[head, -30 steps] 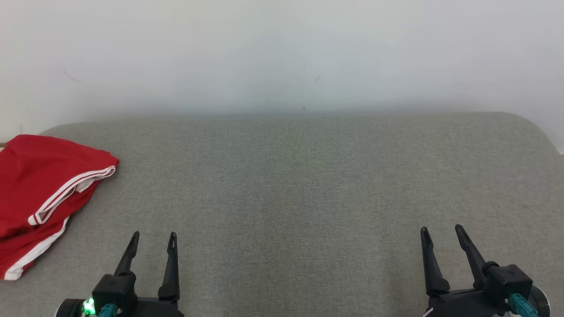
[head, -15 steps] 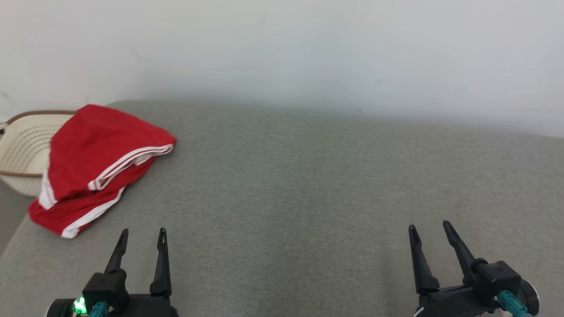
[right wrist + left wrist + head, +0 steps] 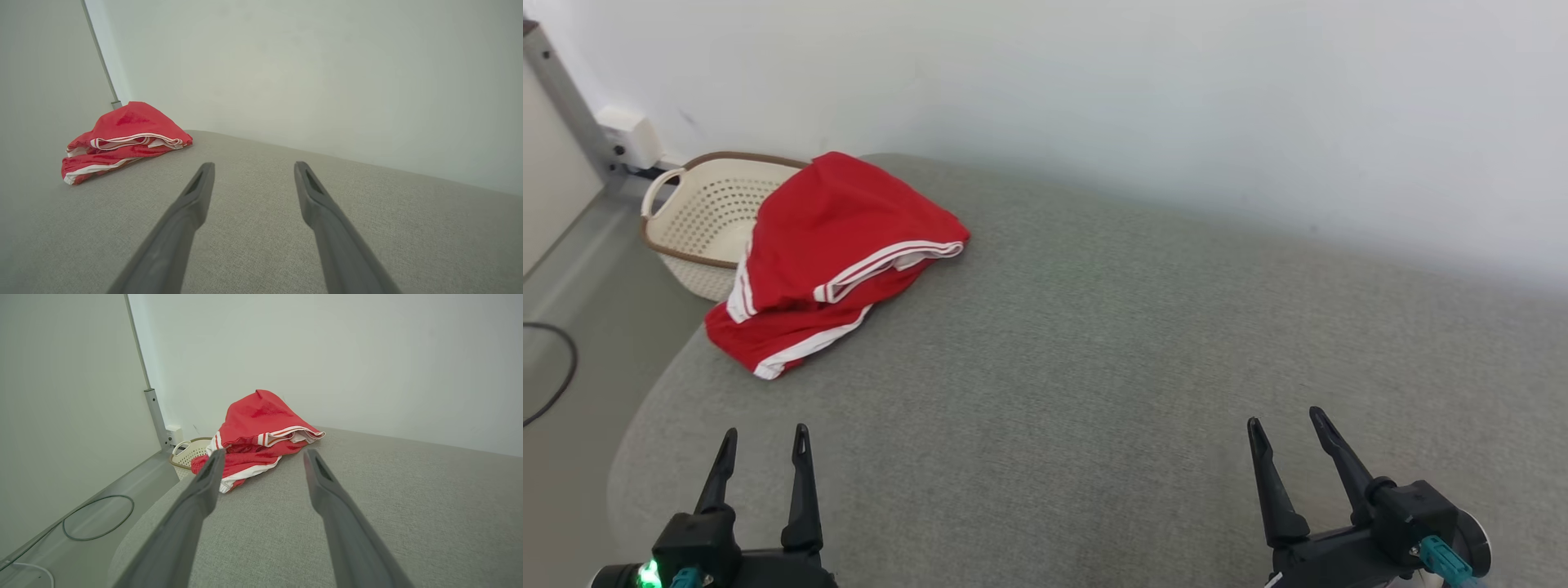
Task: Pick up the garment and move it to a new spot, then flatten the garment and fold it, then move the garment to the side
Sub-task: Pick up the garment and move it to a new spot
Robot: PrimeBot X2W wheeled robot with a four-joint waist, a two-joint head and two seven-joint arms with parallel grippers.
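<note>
head view: red garment [image 3: 833, 237] lies bunched at the far left corner of the grey padded surface [image 3: 1094, 367], with a cream basket [image 3: 698, 216] just behind it. left gripper [image 3: 765, 433] sits low left and right gripper [image 3: 1284, 416] low right, both with fingers spread wide, holding nothing, well apart from the garment.
left wrist view: left gripper [image 3: 264, 453] is spread, nothing between the fingers. red garment [image 3: 261, 424] is ahead past the tips, and a cable [image 3: 98, 518] lies on the floor.
right wrist view: right gripper [image 3: 253, 165] is spread and empty, red garment [image 3: 126, 139] far off at the upper left.

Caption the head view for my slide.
Open left gripper and right gripper poised over grey cushion; red garment lies far left, beside a basket.
</note>
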